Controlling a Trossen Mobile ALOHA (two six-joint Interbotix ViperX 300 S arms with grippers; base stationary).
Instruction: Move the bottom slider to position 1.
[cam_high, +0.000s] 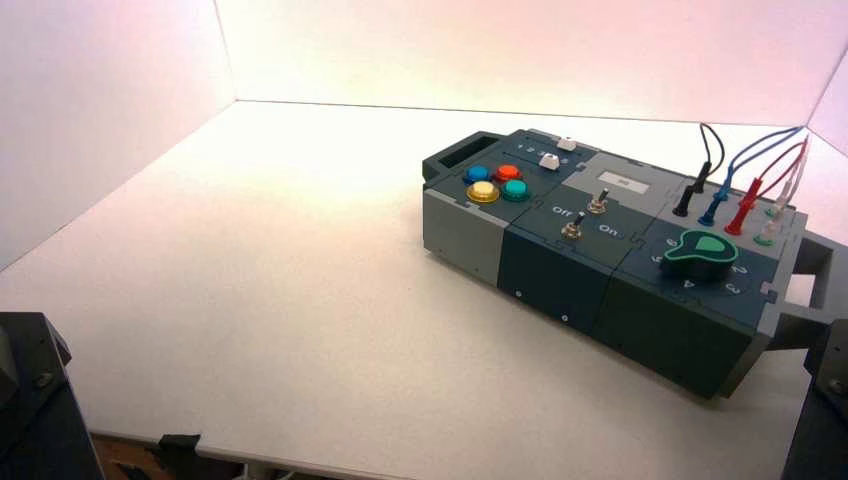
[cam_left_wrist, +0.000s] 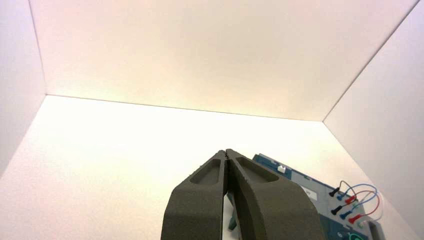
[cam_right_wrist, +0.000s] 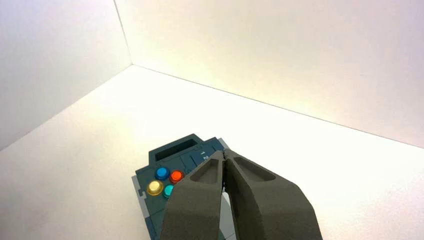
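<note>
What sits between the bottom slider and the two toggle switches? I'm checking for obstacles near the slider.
In the high view, only flat dark panel lies between the bottom slider and the toggle switches; the coloured push buttons sit off to the left.

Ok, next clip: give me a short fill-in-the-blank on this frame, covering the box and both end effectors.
1. The box carries ___ round push buttons.
2. The left end effector has its fingers ___.
3. The right end effector holds ___.
4. The dial near the wires is coloured ___.

Missing words: four; shut; nothing; green
</note>
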